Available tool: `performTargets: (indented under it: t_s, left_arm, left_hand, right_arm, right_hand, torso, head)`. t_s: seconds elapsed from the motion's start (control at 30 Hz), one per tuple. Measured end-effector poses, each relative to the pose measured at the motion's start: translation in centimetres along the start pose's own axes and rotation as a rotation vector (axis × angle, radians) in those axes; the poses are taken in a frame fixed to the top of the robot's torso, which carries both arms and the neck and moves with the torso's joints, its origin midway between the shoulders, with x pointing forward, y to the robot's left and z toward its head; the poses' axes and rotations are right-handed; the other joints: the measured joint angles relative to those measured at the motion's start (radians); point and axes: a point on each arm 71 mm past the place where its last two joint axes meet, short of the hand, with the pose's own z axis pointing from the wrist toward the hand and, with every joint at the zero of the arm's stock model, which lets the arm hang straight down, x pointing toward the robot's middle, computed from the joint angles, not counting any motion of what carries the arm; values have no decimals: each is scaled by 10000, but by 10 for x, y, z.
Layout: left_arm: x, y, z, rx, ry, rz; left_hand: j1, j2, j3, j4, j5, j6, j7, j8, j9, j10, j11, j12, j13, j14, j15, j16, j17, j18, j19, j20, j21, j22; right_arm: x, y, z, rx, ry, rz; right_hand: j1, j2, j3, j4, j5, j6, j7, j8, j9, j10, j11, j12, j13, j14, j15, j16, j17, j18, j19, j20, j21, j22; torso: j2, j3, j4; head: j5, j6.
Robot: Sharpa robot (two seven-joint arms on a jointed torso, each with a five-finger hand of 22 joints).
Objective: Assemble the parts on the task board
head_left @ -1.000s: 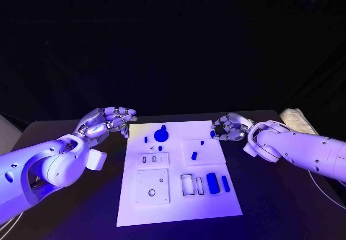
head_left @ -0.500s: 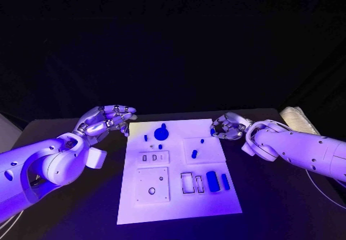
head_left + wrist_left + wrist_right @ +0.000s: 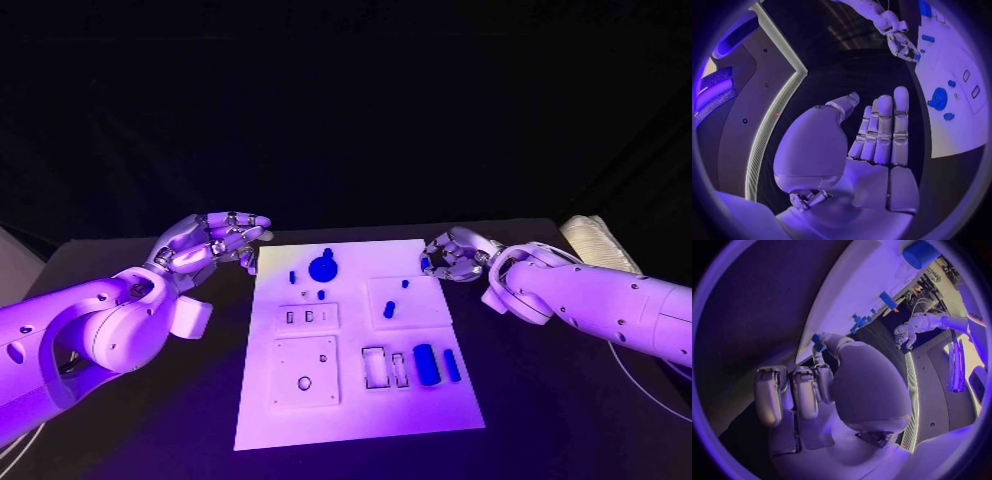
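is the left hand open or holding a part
Open: in the left wrist view the left hand has its fingers straight, with nothing in them.

task board: white | parts: blue | table: black | hands: silver

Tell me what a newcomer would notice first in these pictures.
The white task board lies mid-table, dotted with small blue parts, the biggest a blue cylinder towards its near right corner. The left hand hovers at its far left corner, the right hand at its far right corner, pinching a small blue part.

Right hand pinching blue part, beside task board
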Motion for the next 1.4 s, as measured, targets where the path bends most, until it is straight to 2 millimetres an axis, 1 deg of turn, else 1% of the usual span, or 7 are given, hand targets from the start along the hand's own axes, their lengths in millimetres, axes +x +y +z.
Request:
performTargets:
  t_s: [0.27, 0.37, 0.47, 0.77, 1.1, 1.3, 1.4]
  left_arm:
    - [-2, 0, -2, -11, -35, 15]
    - [-2, 0, -2, -13, -32, 14]
    - [-2, 0, -2, -15, -35, 15]
    - [-2, 0, -2, -25, -48, 23]
    - [-6, 1, -1, -73, -147, 72]
    - [-6, 5, 0, -169, -148, 103]
    - [-5, 6, 1, -208, -123, 113]
  left_hand:
    - [0, 0, 0, 0, 0, 0, 0, -1, -1, 1, 0, 0, -1, 0, 0, 0, 0, 0, 0, 0, -2, -1]
    - [0, 0, 0, 0, 0, 1, 0, -1, -1, 1, 0, 0, -1, 0, 0, 0, 0, 1, 0, 0, -2, -1]
    - [0, 0, 0, 0, 0, 0, 0, -2, -1, 1, 0, 0, -2, 0, 0, 0, 0, 0, 0, 0, -2, -1]
    - [0, 0, 1, 0, 0, 1, -1, -3, 10, 1, 0, -1, 10, 0, 0, 0, 0, 0, -34, 35, -2, -2]
    - [0, 0, 1, 0, 0, 1, -1, -4, 9, 1, -1, -1, 8, 0, 0, 0, 0, -1, -34, 35, -3, -3]
    - [0, 0, -41, 42, 0, -38, -40, -5, 49, 6, -5, 200, 87, 0, 0, 0, -12, 0, -34, 35, 45, 4]
    - [1, 0, -41, 42, 0, -53, -55, 57, 81, 169, -92, 441, 210, 0, 0, 50, -12, 0, -34, 35, 74, 12]
  right_arm:
    - [0, 0, 1, 35, -196, -42]
    - [0, 0, 0, 31, -340, -66]
    - [0, 1, 0, -4, -541, -78]
    - [-4, 15, -3, -222, -1416, 80]
    - [-9, 59, -5, -734, -1870, 523]
    - [6, 93, -8, -822, -1724, 618]
    - [16, 111, -8, -887, -1594, 547]
  right_hand:
    - [-147, 64, 109, -52, -44, 204, -93, 209, 37, 88, -89, 60, 0, 9, -66, 0, -1, 0, 0, -6, 0, -1]
    - [-199, 117, 204, -148, -62, 253, -142, 281, 81, 89, -89, 60, 0, -4, -79, 0, -1, -1, 1, -76, 0, -2]
    - [-226, 143, 228, -172, 44, 260, -149, 333, 96, 107, -109, 113, 0, 33, -115, 0, -1, -1, 1, -76, 0, -2]
    - [-358, 167, 256, -201, 63, 345, -166, 427, 113, 124, -125, 177, -1, -2, -150, 0, -2, -1, 2, -75, 0, -3]
    - [-478, 179, 278, -224, 62, 359, -179, 508, 114, 89, -160, 177, -1, -3, -151, 0, -3, -2, 0, -146, 0, -5]
    - [-680, 114, 283, -230, -81, 373, -194, 560, 115, 88, -161, 177, -1, 3, -156, 38, -4, -1, 0, -146, 0, -5]
    - [-725, 91, 283, -230, -81, 374, -195, 562, 167, 88, -160, 176, -1, 33, -186, 38, -3, -1, 0, -146, 0, -6]
  torso:
    - [6, 5, -20]
    - [9, 5, -20]
    - [9, 6, -25]
    - [-1, 12, -46]
    - [-65, 12, -55]
    - [-145, -12, -79]
    - [-180, -20, -85]
  head:
    - [27, 16]
    - [33, 18]
    - [33, 29]
    - [29, 75]
    - [26, 123]
    - [91, 101]
    - [133, 68]
